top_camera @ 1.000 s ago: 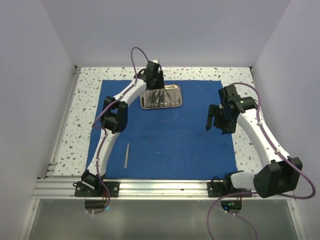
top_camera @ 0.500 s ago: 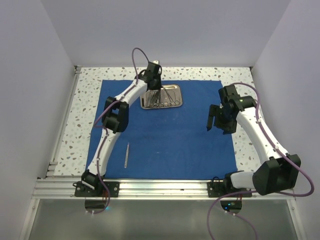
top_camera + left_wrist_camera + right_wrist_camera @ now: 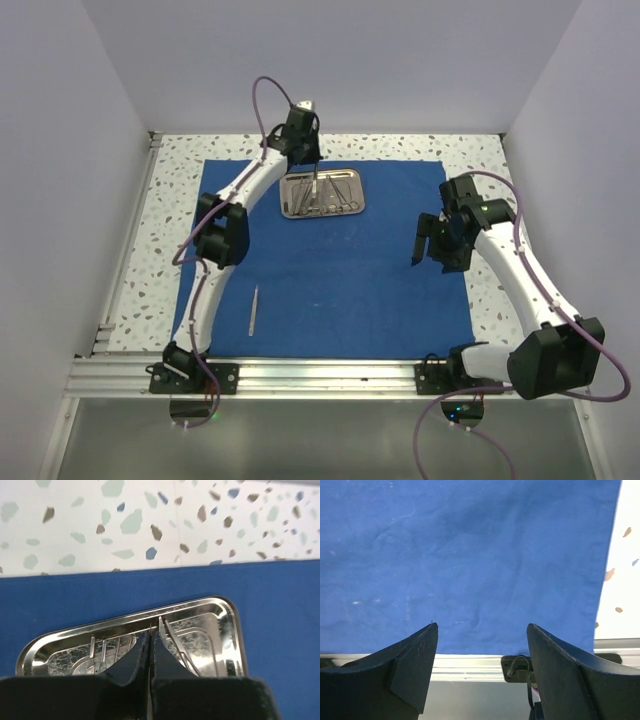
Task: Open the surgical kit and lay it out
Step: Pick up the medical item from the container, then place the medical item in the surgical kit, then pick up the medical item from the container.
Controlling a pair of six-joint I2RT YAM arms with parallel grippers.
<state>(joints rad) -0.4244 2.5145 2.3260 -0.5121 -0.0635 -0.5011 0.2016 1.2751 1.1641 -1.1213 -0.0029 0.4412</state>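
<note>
Already the cloth (image 3: 330,270) lies open and flat, so the unwrapping looks done; the laying out has only begun. At the left, near the front edge of the cloth, one lone instrument (image 3: 254,309) rests by itself, well apart from everything else.

Further along, at the far middle of the cloth, sits the tray (image 3: 227,630) with several instruments (image 3: 332,196) lying in it (too slim to name one by one). The left end effector (image 3: 151,634) hangs above the tray's left part, its fingers pressed together on what appears to be a slim steel piece (image 3: 161,623) raised from the tray. By my reading, that piece and the rest in the tray have yet to be set out on the cloth.

At the right, the right end effector (image 3: 480,627) hovers over the cloth's right side, spread wide and holding nothing.

The surface (image 3: 165,210) is pale, speckled terrazzo, showing around the cloth on three sides. A metal rail (image 3: 320,375) runs along its near edge, and plain pale walls (image 3: 330,60) close it in.
</note>
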